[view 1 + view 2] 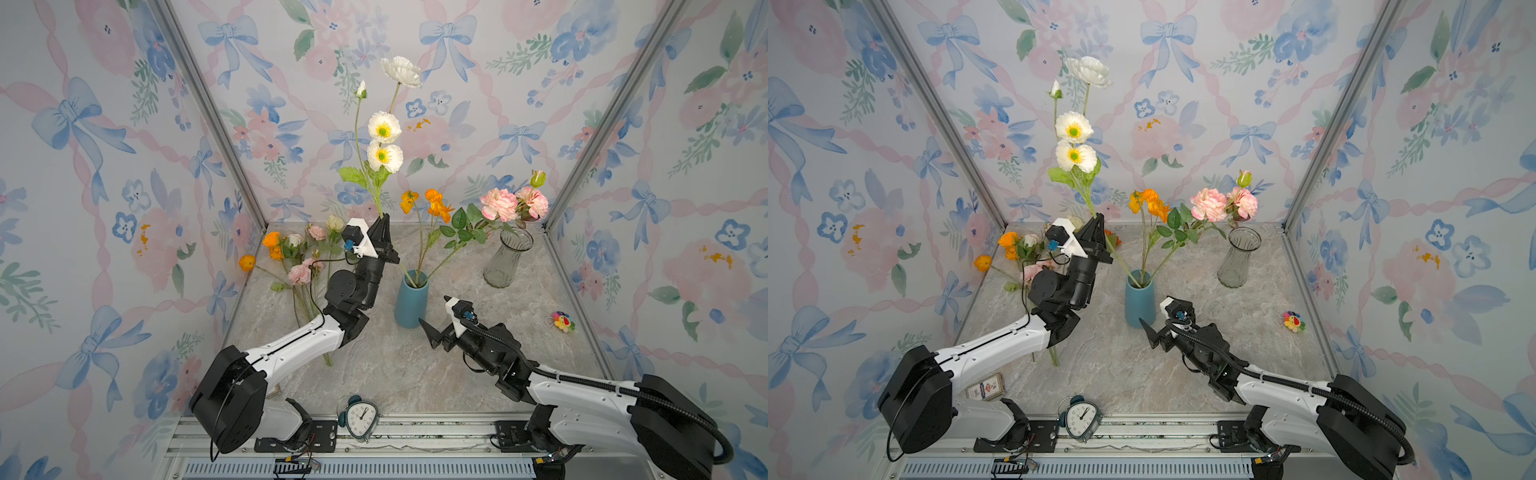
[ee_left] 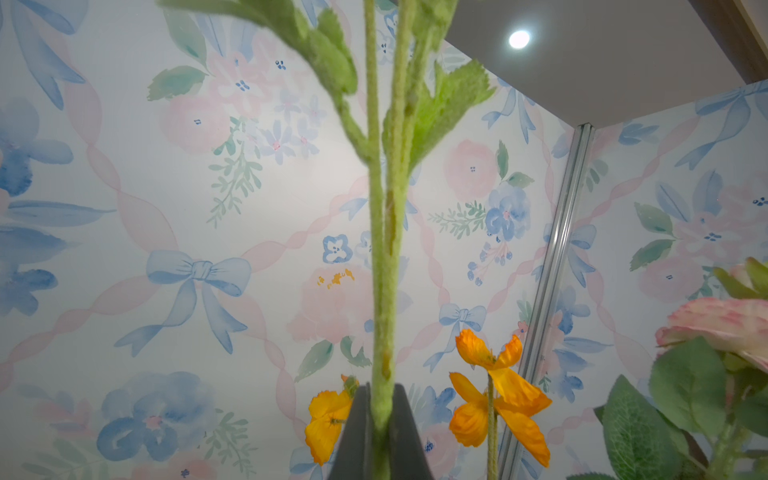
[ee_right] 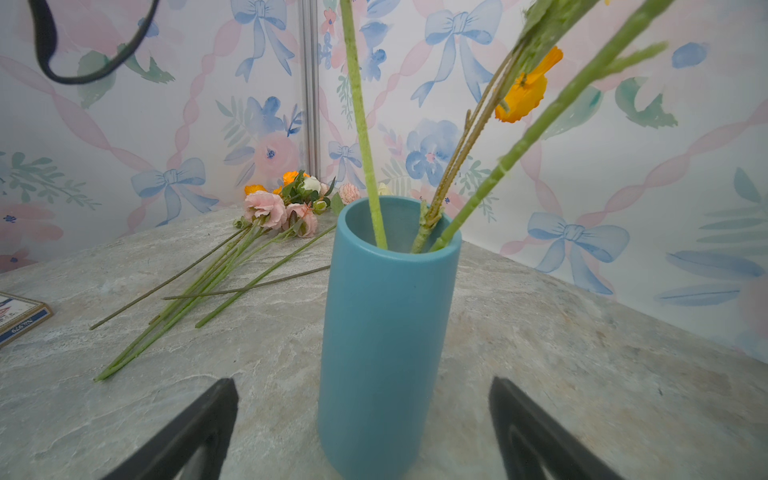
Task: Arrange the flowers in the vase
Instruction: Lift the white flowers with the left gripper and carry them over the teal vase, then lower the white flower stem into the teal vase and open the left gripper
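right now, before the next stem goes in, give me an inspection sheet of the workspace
surface: marble-look tabletop, no spills seen
job's things: blue vase upright, holding orange poppies, pink carnation spray and the foot of the white poppy stem; loose flowers piled rear left
clutter: glass vase with no stems, alarm clock, card box, rainbow plush toy
grippers: left pincer shut on white poppy stem; right pincer open, facing blue vase, contact unclear
cables: black wire loops beside left arm; ribbed hose along right arm
surroundings: floral bow wallpaper, aluminium frame posts
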### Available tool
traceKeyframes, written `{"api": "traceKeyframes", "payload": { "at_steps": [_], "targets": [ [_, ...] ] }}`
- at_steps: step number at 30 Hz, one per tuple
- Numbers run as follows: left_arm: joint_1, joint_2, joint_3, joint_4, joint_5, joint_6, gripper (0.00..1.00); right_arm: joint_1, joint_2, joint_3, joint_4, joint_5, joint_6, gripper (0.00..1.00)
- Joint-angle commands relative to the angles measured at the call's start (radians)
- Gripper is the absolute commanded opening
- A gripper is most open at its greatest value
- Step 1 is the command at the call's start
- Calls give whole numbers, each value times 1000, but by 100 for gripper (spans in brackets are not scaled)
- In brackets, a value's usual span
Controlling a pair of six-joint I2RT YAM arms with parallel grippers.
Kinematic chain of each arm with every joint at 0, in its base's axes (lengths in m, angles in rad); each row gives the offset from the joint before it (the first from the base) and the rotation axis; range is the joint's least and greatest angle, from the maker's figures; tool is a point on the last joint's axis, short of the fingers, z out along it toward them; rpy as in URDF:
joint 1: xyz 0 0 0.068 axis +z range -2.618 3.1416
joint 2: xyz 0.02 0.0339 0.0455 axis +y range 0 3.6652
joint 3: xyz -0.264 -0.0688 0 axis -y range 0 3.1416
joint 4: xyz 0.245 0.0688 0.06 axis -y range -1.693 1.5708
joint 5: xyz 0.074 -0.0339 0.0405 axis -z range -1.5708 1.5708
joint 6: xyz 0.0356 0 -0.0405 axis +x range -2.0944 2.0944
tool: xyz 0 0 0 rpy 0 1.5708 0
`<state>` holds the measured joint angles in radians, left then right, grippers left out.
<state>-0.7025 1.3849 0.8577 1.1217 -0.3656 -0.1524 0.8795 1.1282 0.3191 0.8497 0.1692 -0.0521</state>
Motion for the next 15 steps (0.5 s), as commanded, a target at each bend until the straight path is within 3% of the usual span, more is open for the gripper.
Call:
{"api": "traceKeyframes", "payload": {
  "at_steps": [1,15],
  "targets": [
    [-13,21,-30,92,36,-3,0,-9,17,5,26,-8,0,97],
    [-56,163,-122,198,82,-63,4,-10,28,11,28,-20,-5,97]
  ]
}}
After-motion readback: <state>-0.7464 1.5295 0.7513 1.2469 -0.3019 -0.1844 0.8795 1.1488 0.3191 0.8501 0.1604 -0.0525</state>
